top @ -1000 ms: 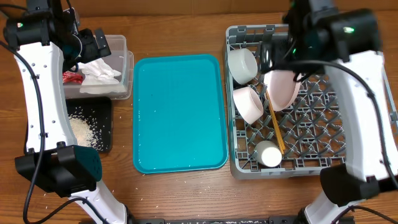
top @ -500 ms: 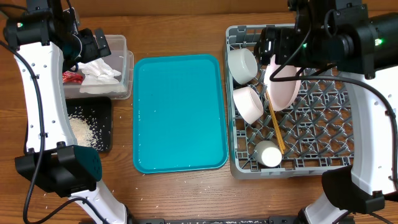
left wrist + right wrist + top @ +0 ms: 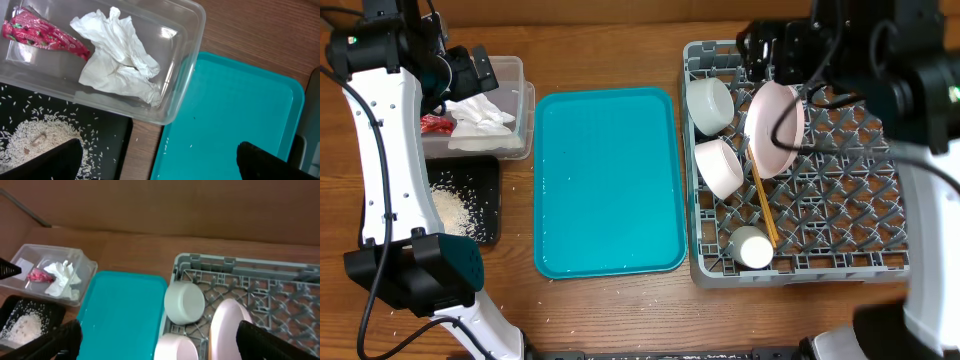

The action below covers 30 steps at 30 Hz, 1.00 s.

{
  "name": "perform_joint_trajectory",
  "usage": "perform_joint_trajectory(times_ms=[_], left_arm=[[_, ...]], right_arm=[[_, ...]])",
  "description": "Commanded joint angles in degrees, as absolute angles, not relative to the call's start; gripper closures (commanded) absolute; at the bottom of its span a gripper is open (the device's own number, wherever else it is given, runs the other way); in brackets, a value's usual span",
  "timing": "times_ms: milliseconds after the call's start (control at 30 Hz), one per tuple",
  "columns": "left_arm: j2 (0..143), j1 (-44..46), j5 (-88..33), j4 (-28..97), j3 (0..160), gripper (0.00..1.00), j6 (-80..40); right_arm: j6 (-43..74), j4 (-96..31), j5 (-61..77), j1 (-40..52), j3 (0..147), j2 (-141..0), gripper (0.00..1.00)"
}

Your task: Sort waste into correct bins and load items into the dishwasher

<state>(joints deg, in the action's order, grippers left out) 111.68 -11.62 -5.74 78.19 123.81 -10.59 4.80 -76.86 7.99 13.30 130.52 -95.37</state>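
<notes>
Seems to be at the tail of the loading step. Holding nothing in the right tool, spread wide, hovering over the 12 o'clock edge of the dish rack. Inside the rack, toward 10 o'clock: a pink plate leaning among the pegs, a bowl and a second bowl at its 9 o'clock, chopsticks running toward 6 o'clock, a cup near the 6 o'clock edge.

Nothing in the left tool either, released above the clear tub at 10 o'clock of the worktop, with red wrapper and napkin inside. Just at the tub's 6 o'clock, rice heaped in the black tray. Between bins and rack, a teal tray, bare but for specks of that rice.

Next, probably: gather those specks, calling for a low, fine pinch, or else pull both arms clear.

Wood-grain worktop; plain brown board behind at 12 o'clock.
</notes>
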Motion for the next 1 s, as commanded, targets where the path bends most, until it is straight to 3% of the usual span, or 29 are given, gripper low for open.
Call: perform_joint_trajectory(times_ms=[0,333,667,833,967], left_arm=[[111.7,-11.1,-5.5,78.1,125.0,0.0,-10.7],[111.7,-11.1,-5.5,78.1,125.0,0.0,-10.7],[111.7,-11.0,-5.5,78.1,125.0,0.0,-10.7],[111.7,-11.0,-5.5,78.1,125.0,0.0,-10.7],[111.7,-11.0,-5.5,78.1,125.0,0.0,-10.7]], right_arm=[[4.0,-70.2,6.7,11.7,118.3,-86.0,0.0],[4.0,-40.5,6.5,5.2,73.6,-59.3,0.0],[4.5,-4.6,7.0,-1.3,19.2,-23.4,0.0],[4.7,5.0,7.8,-1.3,4.0,-10.7,0.0],[4.7,3.9,7.6,-1.4,0.5,-5.2,0.0]])
